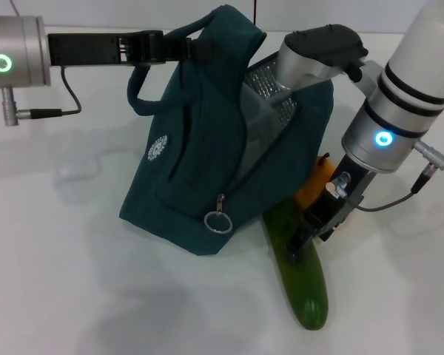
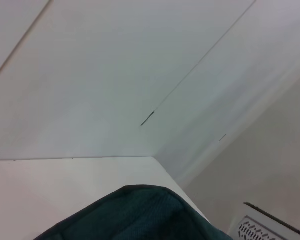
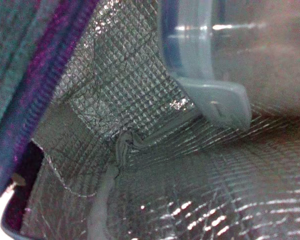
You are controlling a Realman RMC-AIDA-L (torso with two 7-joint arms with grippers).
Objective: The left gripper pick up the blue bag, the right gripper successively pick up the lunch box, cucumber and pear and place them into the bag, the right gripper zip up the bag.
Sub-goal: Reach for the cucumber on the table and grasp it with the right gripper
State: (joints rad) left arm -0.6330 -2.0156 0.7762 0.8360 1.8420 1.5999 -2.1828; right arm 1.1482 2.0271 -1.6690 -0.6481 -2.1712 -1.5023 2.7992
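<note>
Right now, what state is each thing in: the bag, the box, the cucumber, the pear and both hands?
Blue bag: unzipped, held up by its top fabric, base on the table.
Lunch box: inside the bag.
Cucumber: lying on the table beside the bag.
Pear: beside the bag, partly hidden.
Left hand: shut on the bag's top fabric.
Right hand: down at the cucumber.

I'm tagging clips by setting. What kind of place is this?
Probably a lab or test bench: a bare white table, plain white walls, and only staged props, a bag and a cucumber.
</note>
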